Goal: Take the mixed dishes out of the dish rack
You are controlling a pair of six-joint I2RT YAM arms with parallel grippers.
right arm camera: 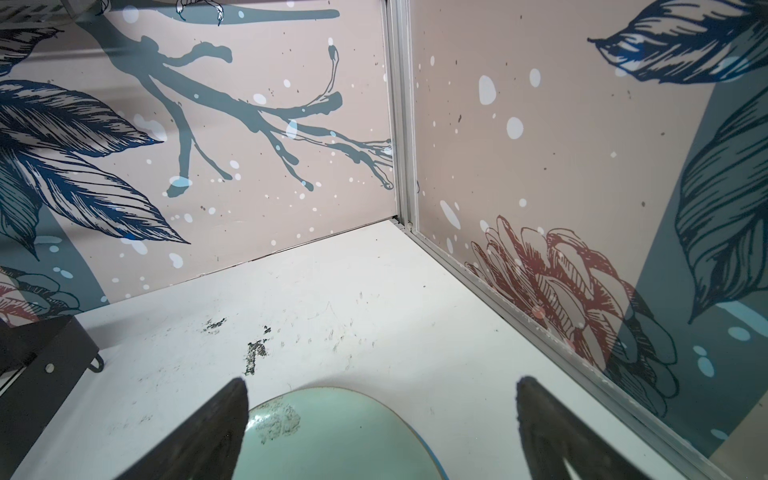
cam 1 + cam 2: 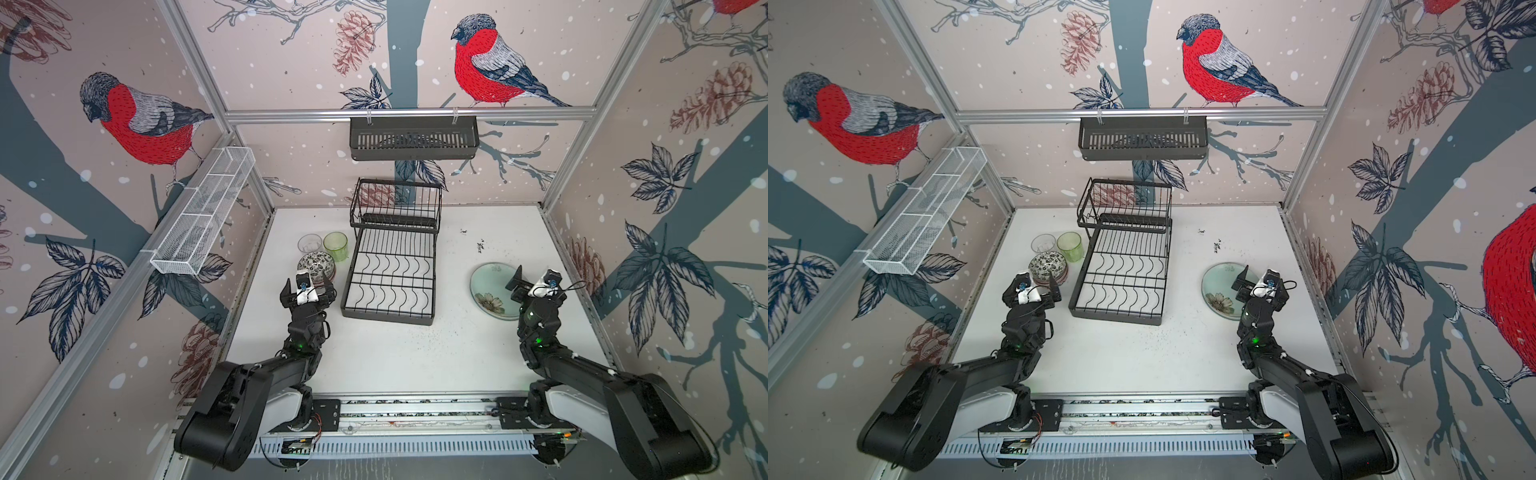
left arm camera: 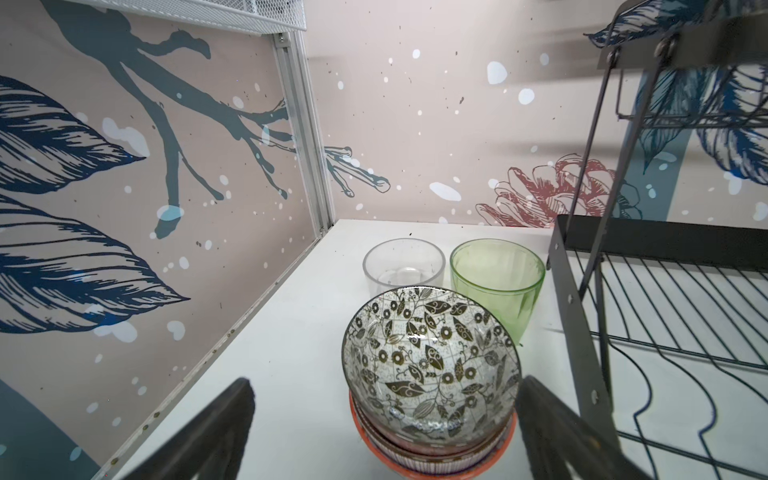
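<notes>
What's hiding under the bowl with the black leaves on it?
The leafy bowl sits nested on top of other bowls. Only their rims show, and the lowest rim is orange-red. Their insides are covered, so their patterns cannot be seen.

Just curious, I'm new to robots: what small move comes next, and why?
Probably pull both arms back: the dish rack looks empty, the stacked bowls, clear glass, green glass and plate sit on the table, and the left gripper and right gripper hang open, empty.
</notes>
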